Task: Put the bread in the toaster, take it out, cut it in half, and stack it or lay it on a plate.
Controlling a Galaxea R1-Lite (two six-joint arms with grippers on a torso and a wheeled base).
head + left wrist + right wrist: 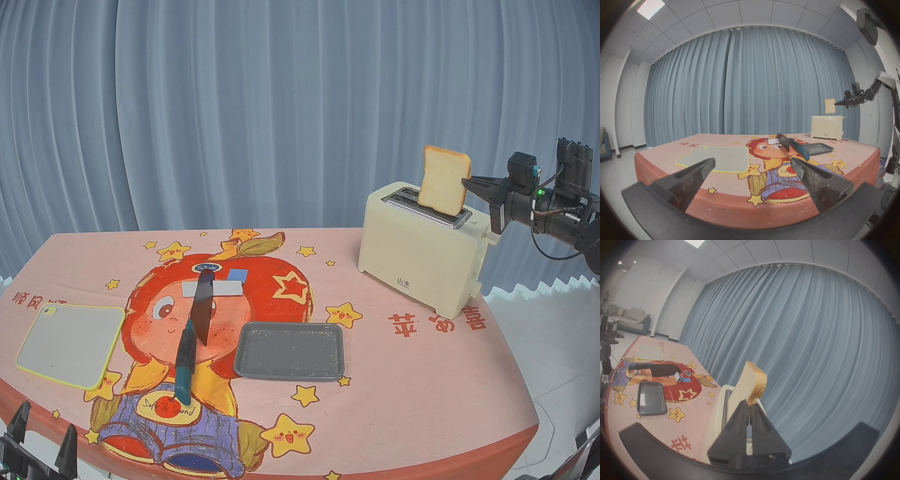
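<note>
At the near edge of the table, the left gripper (45, 425) hovers low with its dark, tapered fingers (693, 175) spread wide and nothing between them. Just beyond it, on the pink cartoon-printed tablecloth (406, 375), lies a flat white cutting board with a yellow-green rim (69, 344). To the right of the board sits a kitchen knife with a teal handle and dark broad blade (201, 306), its blade propped on a small white rectangular block (228, 288), with a little blue block (237, 275) just behind. Beside the knife rests a shallow grey rectangular metal tray (287, 353), its surface scuffed and speckled. Farther back on the right stands a cream plastic two-slot toaster (419, 256) with rounded corners. A slice of pale bread with a golden crust (445, 181) hangs upright just above its slots, slightly tilted and apart from the toaster. The right gripper (467, 182) reaches in from the right, its black fingers (740, 418) closed narrowly on the slice's edge. Blue-grey pleated curtains (281, 112) hang behind
</note>
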